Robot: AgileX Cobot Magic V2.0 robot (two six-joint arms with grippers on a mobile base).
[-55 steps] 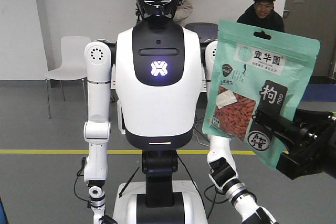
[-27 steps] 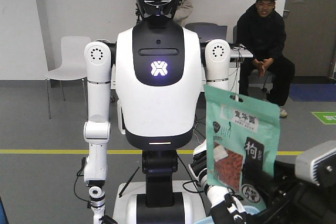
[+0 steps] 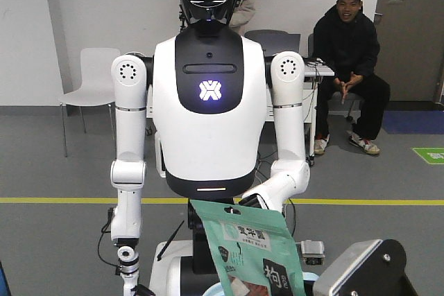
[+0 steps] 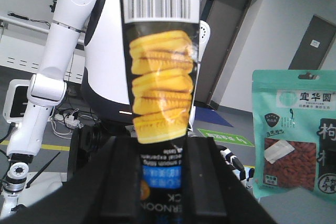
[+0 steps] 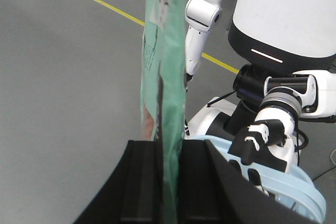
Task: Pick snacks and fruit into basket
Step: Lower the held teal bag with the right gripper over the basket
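My right gripper (image 5: 168, 182) is clenched on the mint-green pouch (image 5: 164, 93), with both fingers flat against its sides. The pouch stands upright, edge-on to the wrist camera. On the front camera it sits low in front of the white humanoid (image 3: 208, 102), below its waist, with the label facing me. The light-blue basket (image 5: 302, 192) is in front of the humanoid's base, held by its black-and-white hand (image 5: 262, 140). The pouch is just beside the basket's near rim, and I cannot tell whether it hangs over it. My left gripper (image 4: 160, 182) is grasping 1 dark biscuit pack (image 4: 160, 93) and holds it upright before the humanoid's torso, barcode at the top. Behind the humanoid, to my right, a man in black (image 3: 350, 46) sits. A white chair (image 3: 94, 74) stands behind it on the other side. 1 yellow floor line (image 3: 55, 200) runs behind its legs.
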